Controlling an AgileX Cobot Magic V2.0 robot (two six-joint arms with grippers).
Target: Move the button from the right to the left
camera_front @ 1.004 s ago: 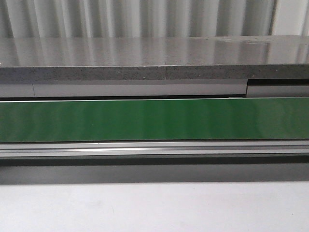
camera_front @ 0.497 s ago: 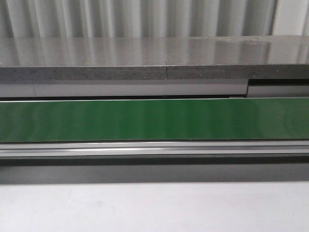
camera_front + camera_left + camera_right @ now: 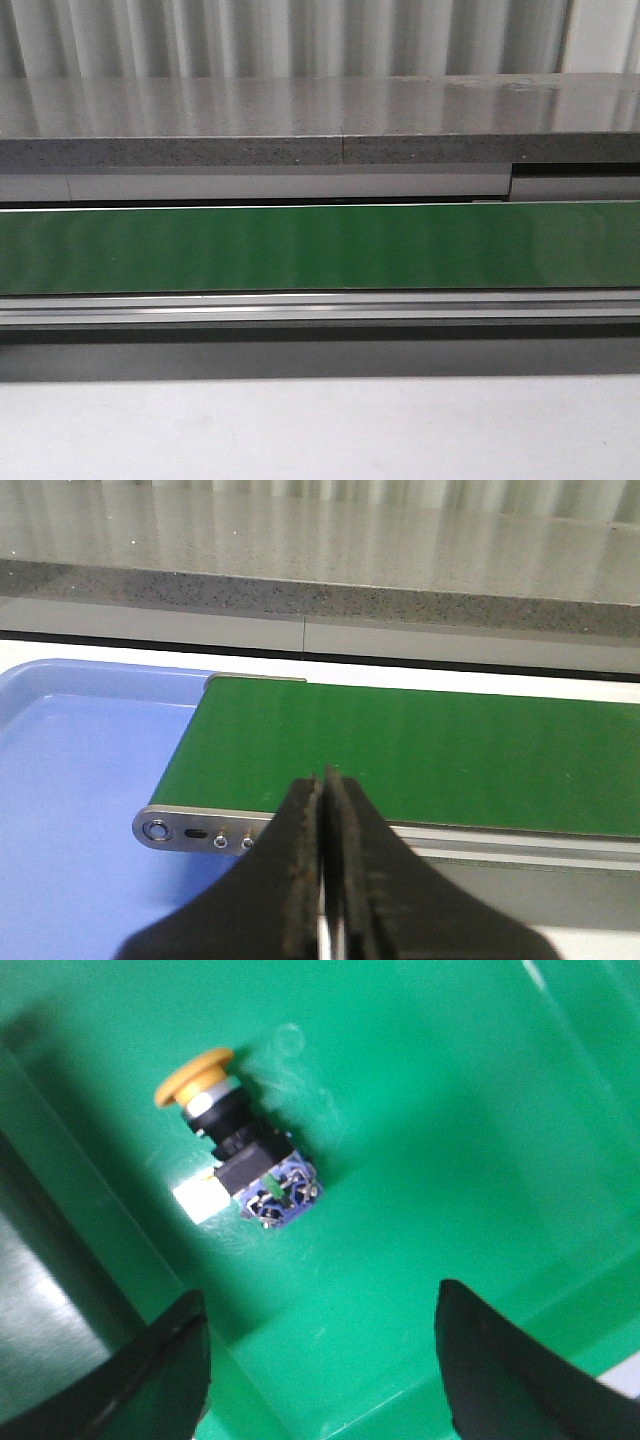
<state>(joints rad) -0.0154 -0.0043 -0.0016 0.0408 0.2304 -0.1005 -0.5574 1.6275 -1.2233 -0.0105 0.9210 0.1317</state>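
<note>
So right now my right claw (image 3: 320, 1360) is spread wide, hanging over the button (image 3: 235, 1155), which is lying on its side on the floor of a green bin (image 3: 450, 1110). Yellow mushroom cap points one way, the blue contact block the other, black body in between. Nothing's touching it yet; both fingers (image 3: 150, 1380) sit well clear, one on each side of the view, so I'd say I'm lined up for the drop-down and grab. Since it's lying flat, the black middle looks like the sane place to pinch; the round cap would probably roll out.

Left claw (image 3: 322, 880) is pinched closed with nothing in it, held level in front of the green conveyor belt (image 3: 420, 750), pointing at it, right next to a blue tray (image 3: 80, 780). My guess is that tray's where the button ends up.

Front cam is useless here: just the belt, the grey counter (image 3: 320, 120) behind it, and the white surface (image 3: 320, 430). No arms, no button in it.
</note>
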